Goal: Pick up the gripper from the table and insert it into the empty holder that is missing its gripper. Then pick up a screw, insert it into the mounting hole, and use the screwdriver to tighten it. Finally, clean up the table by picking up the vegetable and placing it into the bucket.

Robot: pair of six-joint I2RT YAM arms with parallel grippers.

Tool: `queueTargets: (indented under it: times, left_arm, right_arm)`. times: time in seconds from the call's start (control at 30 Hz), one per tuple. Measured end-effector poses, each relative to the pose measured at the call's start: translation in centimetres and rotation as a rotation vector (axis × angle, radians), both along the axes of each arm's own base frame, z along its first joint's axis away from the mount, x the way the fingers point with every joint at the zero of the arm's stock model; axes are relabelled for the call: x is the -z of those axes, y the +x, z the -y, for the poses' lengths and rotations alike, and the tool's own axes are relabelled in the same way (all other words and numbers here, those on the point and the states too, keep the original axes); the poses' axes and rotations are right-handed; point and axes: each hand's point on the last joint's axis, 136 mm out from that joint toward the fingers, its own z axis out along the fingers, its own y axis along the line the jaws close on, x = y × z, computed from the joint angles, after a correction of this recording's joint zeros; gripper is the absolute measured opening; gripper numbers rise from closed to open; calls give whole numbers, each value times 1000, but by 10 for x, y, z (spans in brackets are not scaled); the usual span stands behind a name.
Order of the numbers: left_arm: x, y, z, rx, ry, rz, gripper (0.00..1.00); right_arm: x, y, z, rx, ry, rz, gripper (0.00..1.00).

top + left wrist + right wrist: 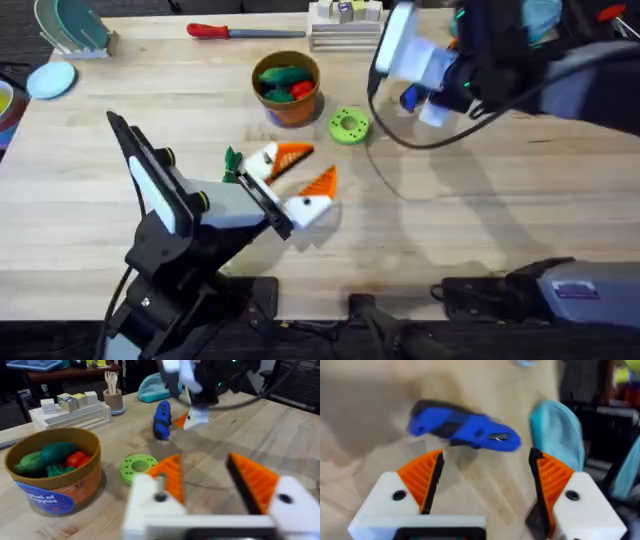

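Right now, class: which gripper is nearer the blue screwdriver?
Right. The right gripper hovers open just above the screwdriver; the left gripper is across the table, beyond the green disc.

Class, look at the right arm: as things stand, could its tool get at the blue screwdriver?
Probably yes: the right tool hovers open just over the screwdriver, which lies flat on the table with nothing between them.

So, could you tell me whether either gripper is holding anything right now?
Neither holds anything. The left gripper is open over bare table; the right gripper is open just short of the chunky blue electric screwdriver.
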Motion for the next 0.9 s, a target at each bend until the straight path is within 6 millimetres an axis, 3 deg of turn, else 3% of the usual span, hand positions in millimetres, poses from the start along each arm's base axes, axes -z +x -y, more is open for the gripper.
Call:
queueTargets:
  times: [0.07, 0.1, 0.13, 0.37, 0.47, 0.67, 0.9]
  left_arm:
    - [0, 0, 0, 0, 0, 0, 834]
    - [0, 0, 0, 0, -3, -3, 950]
    - [0, 0, 0, -1, -3, -3, 981]
    - [1, 1, -1, -11, 1, -7, 993]
    - [0, 5, -5, -43, -3, -4, 993]
    - [-8, 16, -31, -220, -78, -169, 993]
    - [-81, 13, -88, -521, -73, -270, 993]
  right_arm:
    - [-25, -2, 0, 74, 97, 74, 991]
    - [-39, -4, 0, 116, 155, 113, 991]
    - [-50, -6, 0, 149, 203, 141, 991]
    - [-134, -36, -10, 264, 621, 317, 991]
    - [-152, -45, -19, 242, 728, 336, 991]
    - [-148, -54, -26, 251, 798, 282, 991]
    - [-148, -54, -29, 295, 872, 266, 991]
